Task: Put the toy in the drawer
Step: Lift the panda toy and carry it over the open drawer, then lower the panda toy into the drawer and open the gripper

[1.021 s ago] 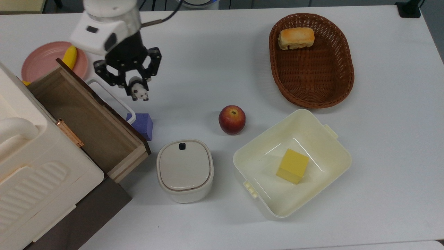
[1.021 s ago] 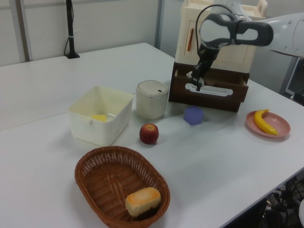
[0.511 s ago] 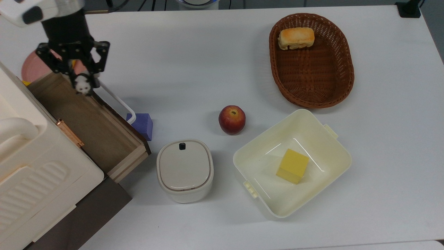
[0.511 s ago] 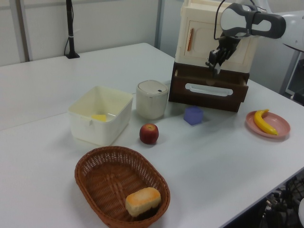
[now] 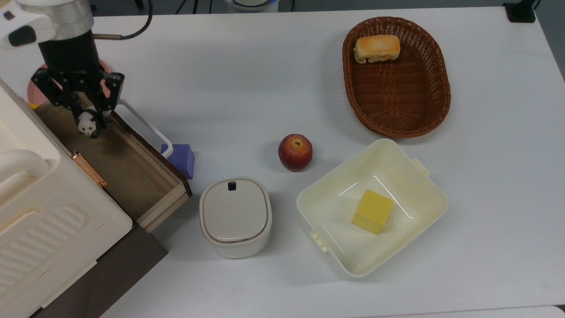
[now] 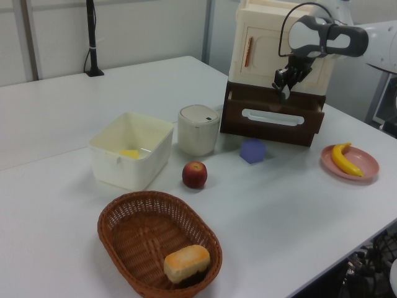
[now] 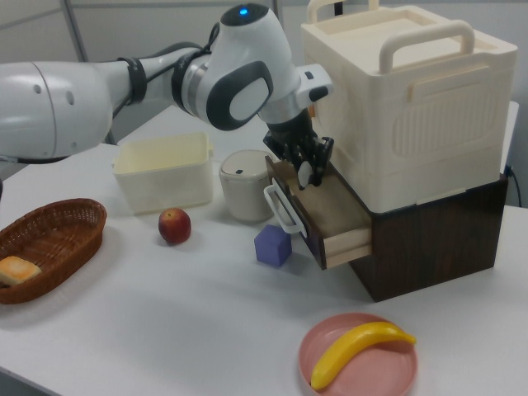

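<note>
The gripper, clamped on the toy, has carried it from beside the white handle to above the open drawer, so release looks next; the right view shows it hanging clear of the floor, which the top view cannot.

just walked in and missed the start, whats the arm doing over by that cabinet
The Franka arm's gripper is shut on a small panda toy and holds it over the open wooden drawer of the cream cabinet. The toy hangs from the fingers above the drawer floor, not yet released. Nearby on the table sit a purple block, an apple and a lidded white pot.
</note>
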